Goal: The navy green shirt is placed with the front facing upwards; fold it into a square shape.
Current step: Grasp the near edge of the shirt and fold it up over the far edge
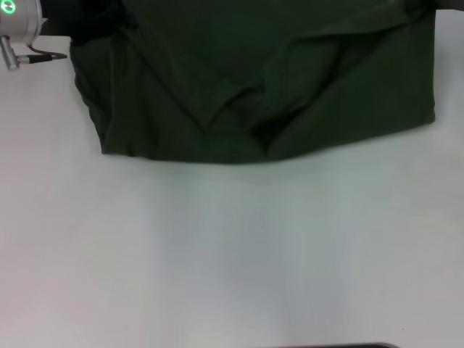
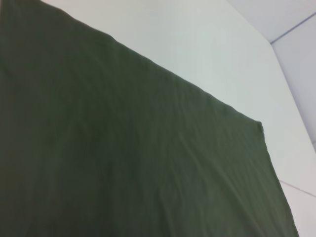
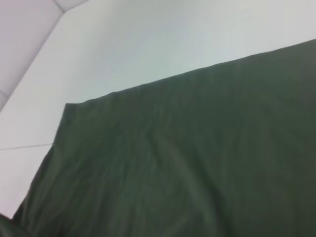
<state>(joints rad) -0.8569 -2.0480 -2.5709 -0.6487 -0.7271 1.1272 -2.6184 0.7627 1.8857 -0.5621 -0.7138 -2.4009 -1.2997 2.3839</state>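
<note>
Head view — navy green shirt hangs rumpled over the far side of the white table; left arm's silver joint at the far left corner. Wrist views — only olive cloth above the table. Neither gripper visible; jaw state cannot be told.

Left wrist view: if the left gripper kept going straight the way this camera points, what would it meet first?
Most likely the navy green shirt, whose fabric fills most of that view, with the white table beyond its edge. The gripper itself is not visible, so depth is uncertain.
</note>
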